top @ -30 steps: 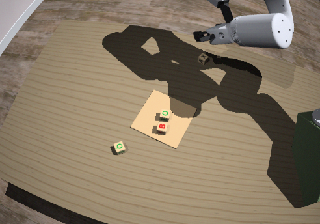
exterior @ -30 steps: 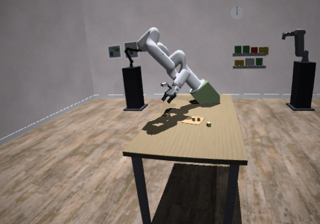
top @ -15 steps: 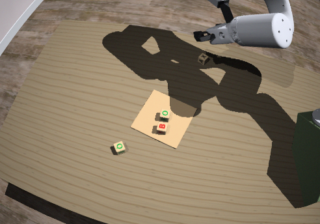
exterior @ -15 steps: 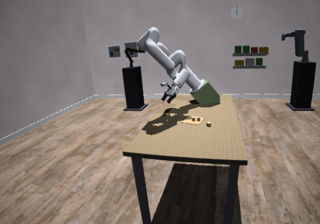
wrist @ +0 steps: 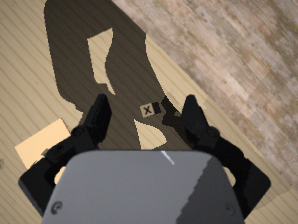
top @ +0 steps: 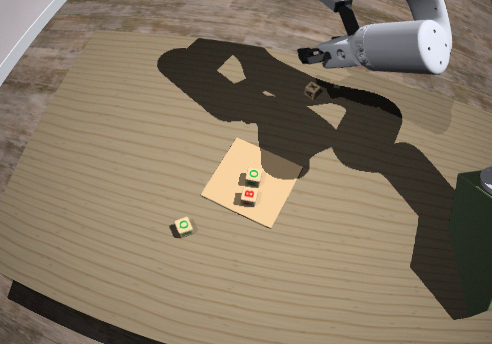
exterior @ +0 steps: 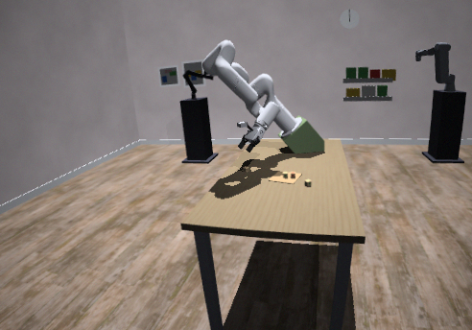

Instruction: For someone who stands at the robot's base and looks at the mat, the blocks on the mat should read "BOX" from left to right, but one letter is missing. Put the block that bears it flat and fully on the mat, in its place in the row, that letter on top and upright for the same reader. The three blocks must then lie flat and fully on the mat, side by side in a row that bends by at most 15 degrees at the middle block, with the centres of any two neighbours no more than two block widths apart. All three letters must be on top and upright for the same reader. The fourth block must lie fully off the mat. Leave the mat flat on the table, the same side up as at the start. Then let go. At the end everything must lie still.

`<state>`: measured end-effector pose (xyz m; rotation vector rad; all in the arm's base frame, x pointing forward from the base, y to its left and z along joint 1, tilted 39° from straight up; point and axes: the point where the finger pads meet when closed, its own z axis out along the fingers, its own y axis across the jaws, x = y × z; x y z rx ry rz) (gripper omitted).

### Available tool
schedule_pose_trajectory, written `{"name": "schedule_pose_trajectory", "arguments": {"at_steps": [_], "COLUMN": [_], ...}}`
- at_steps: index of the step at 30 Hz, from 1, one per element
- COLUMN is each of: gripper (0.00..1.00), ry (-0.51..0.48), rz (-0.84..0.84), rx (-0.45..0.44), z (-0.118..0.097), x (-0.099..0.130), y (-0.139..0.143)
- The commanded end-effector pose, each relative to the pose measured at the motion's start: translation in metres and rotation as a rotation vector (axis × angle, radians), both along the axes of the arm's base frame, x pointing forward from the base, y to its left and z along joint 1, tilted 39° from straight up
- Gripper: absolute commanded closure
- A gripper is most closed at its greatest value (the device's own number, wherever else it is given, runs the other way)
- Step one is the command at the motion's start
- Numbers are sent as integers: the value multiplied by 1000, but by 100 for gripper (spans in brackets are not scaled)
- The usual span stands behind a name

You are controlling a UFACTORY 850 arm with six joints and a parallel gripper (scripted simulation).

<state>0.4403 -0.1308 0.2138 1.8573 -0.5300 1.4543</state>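
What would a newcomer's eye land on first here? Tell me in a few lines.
The white arm leaning over the table's far side, casting a big dark shadow across the wood. Its open gripper hangs above the X block, which lies in that shadow off the mat. Next, the pale mat mid-table carrying the O block and B block, with a second O block alone on the bare table.

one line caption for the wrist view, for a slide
Open gripper above the shadowed X block on the table, mat corner at left.
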Motion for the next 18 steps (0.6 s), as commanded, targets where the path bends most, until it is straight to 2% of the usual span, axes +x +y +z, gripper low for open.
{"name": "schedule_pose_trajectory", "arguments": {"at_steps": [1,12,18], "gripper": [0,0,0], "ry": [-1,-2,-37], "rz": [0,-7,-146], "rx": [0,6,128], "z": [0,0,1], "x": [0,0,-6], "y": [0,-1,-19]}}
